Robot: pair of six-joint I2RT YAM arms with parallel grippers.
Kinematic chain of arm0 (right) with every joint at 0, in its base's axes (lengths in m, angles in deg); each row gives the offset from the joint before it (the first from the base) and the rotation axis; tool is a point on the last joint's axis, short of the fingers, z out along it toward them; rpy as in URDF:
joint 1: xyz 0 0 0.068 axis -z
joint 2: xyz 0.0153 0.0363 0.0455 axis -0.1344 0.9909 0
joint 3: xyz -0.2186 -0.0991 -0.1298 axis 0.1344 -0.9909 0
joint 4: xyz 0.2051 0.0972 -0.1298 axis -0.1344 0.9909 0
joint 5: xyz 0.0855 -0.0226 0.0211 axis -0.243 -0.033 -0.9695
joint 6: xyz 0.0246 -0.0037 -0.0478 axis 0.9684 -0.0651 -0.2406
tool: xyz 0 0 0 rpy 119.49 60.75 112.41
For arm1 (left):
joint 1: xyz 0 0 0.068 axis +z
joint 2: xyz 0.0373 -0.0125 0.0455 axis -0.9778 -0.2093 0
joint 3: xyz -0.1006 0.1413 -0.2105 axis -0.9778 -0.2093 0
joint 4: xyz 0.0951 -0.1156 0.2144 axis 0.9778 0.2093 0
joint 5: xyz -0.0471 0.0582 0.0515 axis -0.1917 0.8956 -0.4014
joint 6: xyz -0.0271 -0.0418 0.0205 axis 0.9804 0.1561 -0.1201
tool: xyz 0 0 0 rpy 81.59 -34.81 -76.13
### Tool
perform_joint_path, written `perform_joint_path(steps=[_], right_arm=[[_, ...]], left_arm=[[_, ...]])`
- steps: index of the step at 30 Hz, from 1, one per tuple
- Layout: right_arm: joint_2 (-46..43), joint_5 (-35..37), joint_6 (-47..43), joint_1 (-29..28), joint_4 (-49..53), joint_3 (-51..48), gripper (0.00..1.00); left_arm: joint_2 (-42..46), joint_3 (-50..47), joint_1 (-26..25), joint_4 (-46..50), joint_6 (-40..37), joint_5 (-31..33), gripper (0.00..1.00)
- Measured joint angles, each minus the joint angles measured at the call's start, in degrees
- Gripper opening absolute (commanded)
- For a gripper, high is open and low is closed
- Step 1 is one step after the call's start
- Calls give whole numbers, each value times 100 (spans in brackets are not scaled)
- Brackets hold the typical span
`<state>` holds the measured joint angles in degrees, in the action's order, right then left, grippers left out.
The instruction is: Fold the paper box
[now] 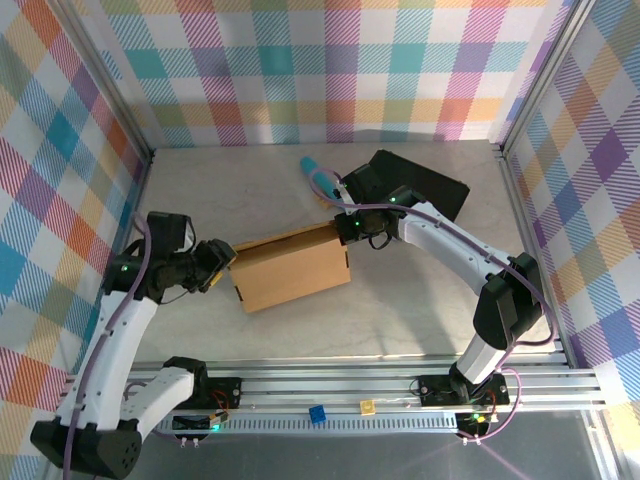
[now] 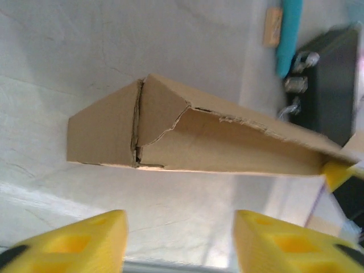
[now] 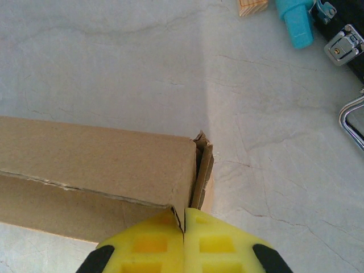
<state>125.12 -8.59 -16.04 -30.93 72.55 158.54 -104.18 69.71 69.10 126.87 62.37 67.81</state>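
- Nearest the arm bases, a metal rail [image 1: 350, 385] runs along the table's [image 1: 400, 320] near edge. A small blue block [image 1: 317, 414] and a small yellow block [image 1: 368, 406] sit on it, well apart from everything else.
- The left gripper [image 2: 179, 219] hovers high at the left, pointing at the box's left end. Its yellow fingers [image 2: 85, 244] stand well apart with nothing between them. A strip of bare table separates them from the cardboard.
- The paper box [image 1: 292, 268] lies on the table a little left of centre, its long side running left to right and slanting away toward the right. It is partly folded. From the left wrist it reads as a wedge: the top panel slopes up over the lower walls, and the end flaps at the left meet along a rough, torn-looking edge.
- The right gripper [image 3: 183, 219] is at the box's far right corner. Its fingers are pressed together, pinching a thin cardboard edge where the top panel meets the end flap. A doubled flap stands up just beside them.
- In the top view the right arm's wrist and cable cover that corner of the box and part of what lies behind it.
- Beyond the box, a small wooden block [image 3: 252, 5] lies just beside a teal tool [image 1: 318, 176], both apart from the box.
- Just right of them is a black case [image 1: 435, 185] with metal latches [image 3: 341, 48], sitting diagonally near the back.
- A checked wall [image 1: 330, 70] closes the rear and sides.
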Motion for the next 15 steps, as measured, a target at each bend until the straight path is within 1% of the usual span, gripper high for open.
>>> perform_joint_path(steps=[2, 4, 7, 10, 11, 12, 15], right_arm=[[0, 0, 0, 0, 0, 0, 0], [0, 0, 0, 0, 0, 0, 0], [0, 0, 0, 0, 0, 0, 0], [0, -2, 0, 0, 0, 0, 0], [0, -2, 0, 0, 0, 0, 0], [0, -2, 0, 0, 0, 0, 0], [0, -2, 0, 0, 0, 0, 0]], left_arm=[[208, 0, 0, -50, 776, 188, 61], [249, 11, 2, -74, 1580, 278, 68], [-109, 44, 2, -107, 2496, 219, 74], [-562, 7, 2, -317, 3259, 164, 77], [-625, -37, 2, -426, 3451, 160, 81], [-643, -114, 4, -557, 3700, 160, 82], [-638, -286, 4, -844, 4260, 85, 83]])
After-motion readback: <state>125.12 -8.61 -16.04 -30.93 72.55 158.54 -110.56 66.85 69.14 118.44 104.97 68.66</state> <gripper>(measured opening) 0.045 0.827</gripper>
